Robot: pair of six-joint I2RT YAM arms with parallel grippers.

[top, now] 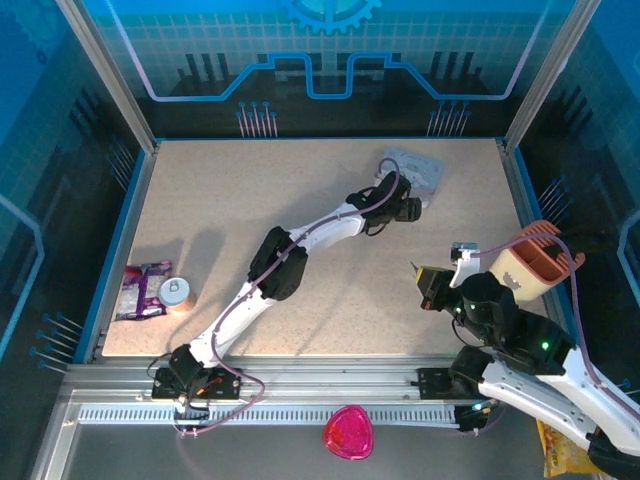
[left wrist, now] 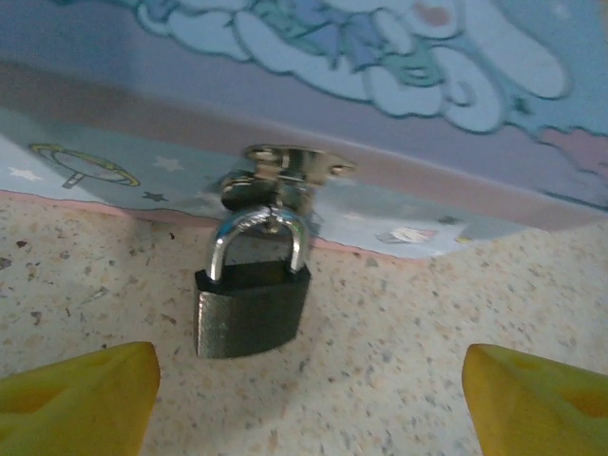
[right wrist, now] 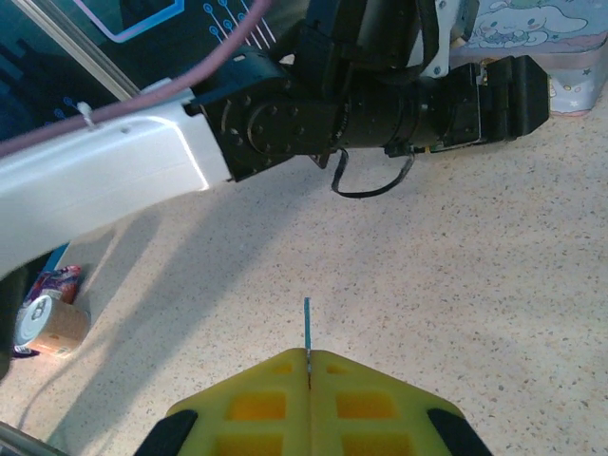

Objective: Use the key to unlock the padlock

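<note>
The padlock (left wrist: 252, 304) lay on the table (left wrist: 446, 313) just beside the pale blue tin (left wrist: 399, 66). Its shackle was hooked through the tin's silvery hasp (left wrist: 285, 166), and its dark body pointed away from the tin toward the left gripper (left wrist: 309, 370), whose yellow fingers (left wrist: 85, 399) stood wide apart and held nothing. The right gripper (right wrist: 308, 359) had its fingers pressed together on the key (right wrist: 307, 328), whose thin shaft stuck straight out from the tips toward the left arm (right wrist: 380, 104), well apart from the padlock.

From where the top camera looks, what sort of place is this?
Probably a robot test cell, not a home: a speckled table fenced by aluminium rails, blue printed wall panels, and the left arm and right arm bolted at its near edge.
</note>
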